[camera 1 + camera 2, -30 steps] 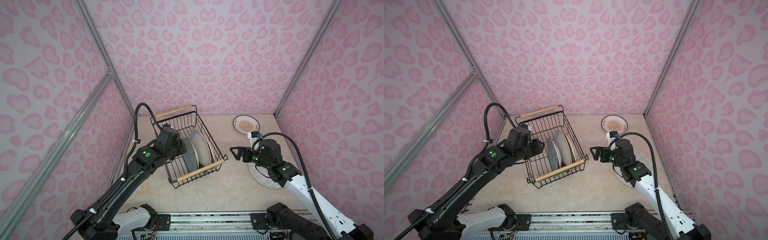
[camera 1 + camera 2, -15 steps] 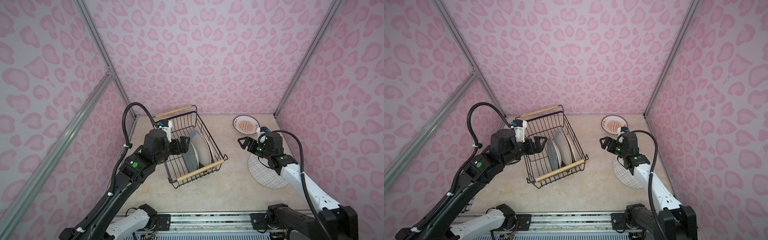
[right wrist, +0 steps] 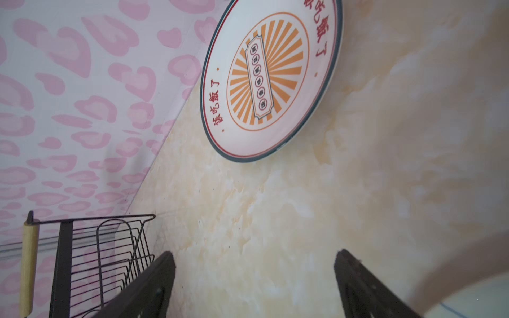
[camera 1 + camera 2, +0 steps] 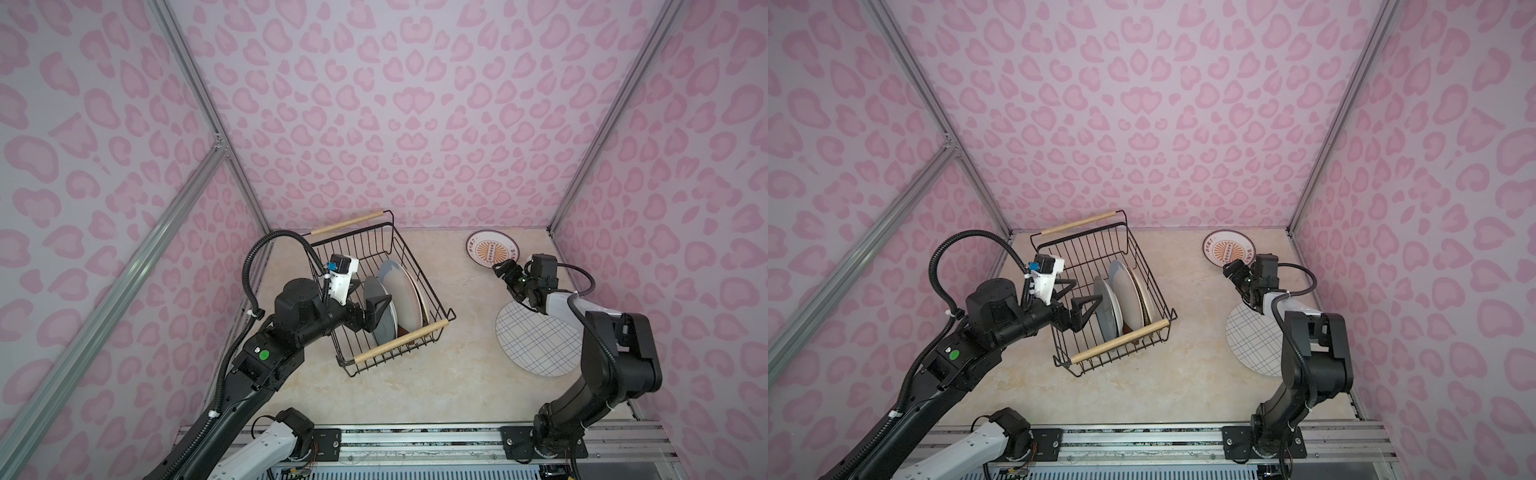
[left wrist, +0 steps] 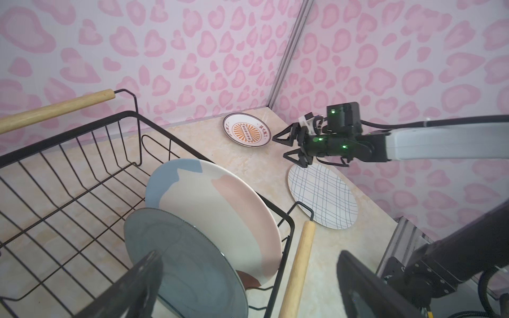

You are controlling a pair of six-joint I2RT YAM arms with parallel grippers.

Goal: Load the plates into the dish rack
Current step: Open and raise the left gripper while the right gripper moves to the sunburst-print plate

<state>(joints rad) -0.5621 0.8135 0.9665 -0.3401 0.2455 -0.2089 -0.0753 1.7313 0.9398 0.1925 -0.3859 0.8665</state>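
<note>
My left end effector stands apart beside the grey plate, which is standing in the rack. My right end effector, also apart, hovers near the sunburst plate on the far-right bench; next, I reckon, it should clamp that plate's rim

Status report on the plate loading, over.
Left gripper open, empty, at the dish rack. Right gripper open, empty, beside the sunburst plate. That plate and the grid plate flat on the table, unloaded. Nothing blocking the rack.
</note>
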